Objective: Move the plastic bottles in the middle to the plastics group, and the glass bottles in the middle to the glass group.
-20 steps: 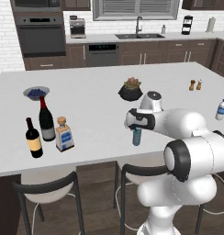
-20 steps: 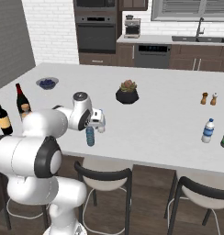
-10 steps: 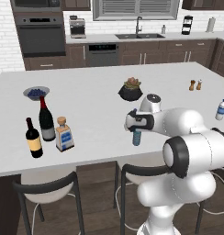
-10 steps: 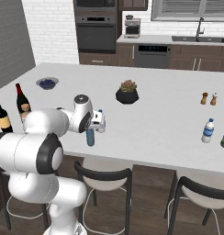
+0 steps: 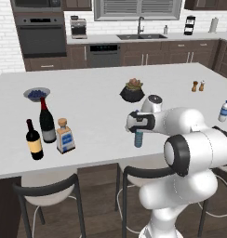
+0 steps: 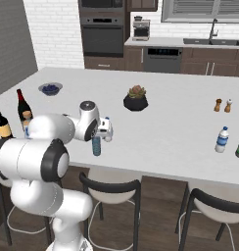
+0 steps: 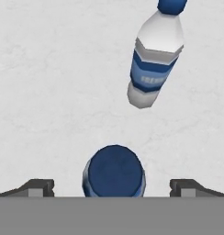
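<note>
I have the gripper (image 7: 113,189) hanging directly over the teal-blue water bottle (image 5: 139,138), which stands upright near the front edge of the tabletop (image 5: 101,107); in the hand view its dark blue cap (image 7: 114,170) sits squarely between the two finger tips, so the bottle's long axis runs straight down away from the jaws, in line with my approach. The jaws stand as wide as they go and have hold of nothing, with clear space between each tip and the cap. Just beyond it stands the second middle bottle, the clear water bottle with a blue label (image 7: 154,59), close beside the teal one, so I judge the descent needs to stay centred to avoid knocking it. The plastics group, a clear water bottle (image 5: 224,111) and a dark bottle with a blue-green label, waits well off near the far right edge. The cork-stoppered square bottle (image 5: 64,136) stands just beside the two wine bottles (image 5: 47,121), over on the left side
</note>
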You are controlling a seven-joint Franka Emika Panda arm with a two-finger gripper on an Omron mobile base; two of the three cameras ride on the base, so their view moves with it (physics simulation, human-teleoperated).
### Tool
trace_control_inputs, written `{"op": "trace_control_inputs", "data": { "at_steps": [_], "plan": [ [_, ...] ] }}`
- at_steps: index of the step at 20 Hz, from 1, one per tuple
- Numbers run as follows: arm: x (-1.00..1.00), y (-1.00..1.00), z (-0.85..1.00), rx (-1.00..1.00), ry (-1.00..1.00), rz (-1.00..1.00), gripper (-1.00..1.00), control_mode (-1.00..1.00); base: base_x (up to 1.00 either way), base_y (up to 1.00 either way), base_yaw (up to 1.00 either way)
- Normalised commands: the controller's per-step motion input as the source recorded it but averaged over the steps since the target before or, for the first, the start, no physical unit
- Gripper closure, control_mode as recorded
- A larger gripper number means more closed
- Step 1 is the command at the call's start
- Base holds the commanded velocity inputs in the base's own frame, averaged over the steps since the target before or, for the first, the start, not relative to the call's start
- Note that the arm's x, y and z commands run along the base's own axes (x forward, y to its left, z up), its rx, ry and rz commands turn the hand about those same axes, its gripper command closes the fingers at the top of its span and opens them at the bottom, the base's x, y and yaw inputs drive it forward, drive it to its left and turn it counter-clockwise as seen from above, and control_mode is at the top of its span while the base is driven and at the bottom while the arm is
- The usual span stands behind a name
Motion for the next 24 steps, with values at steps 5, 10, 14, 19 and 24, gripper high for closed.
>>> {"op": "trace_control_inputs", "data": {
  "at_steps": [5,10,14,19,24],
  "plan": [
    [0.04,0.00,0.00,0.00,0.00,0.00,-1.00,-1.00,0.00,0.00,0.00],
    [0.00,0.00,0.00,0.00,-0.03,0.00,-1.00,-1.00,0.00,0.00,0.00],
    [0.01,0.00,-0.08,0.00,-0.10,0.00,-1.00,-1.00,0.00,0.00,0.00],
    [0.06,0.00,-0.15,0.00,-0.04,0.00,-1.00,-1.00,0.00,0.00,0.00],
    [0.01,0.00,-0.02,0.00,0.00,0.00,1.00,-1.00,0.00,0.00,0.00]
  ]
}}
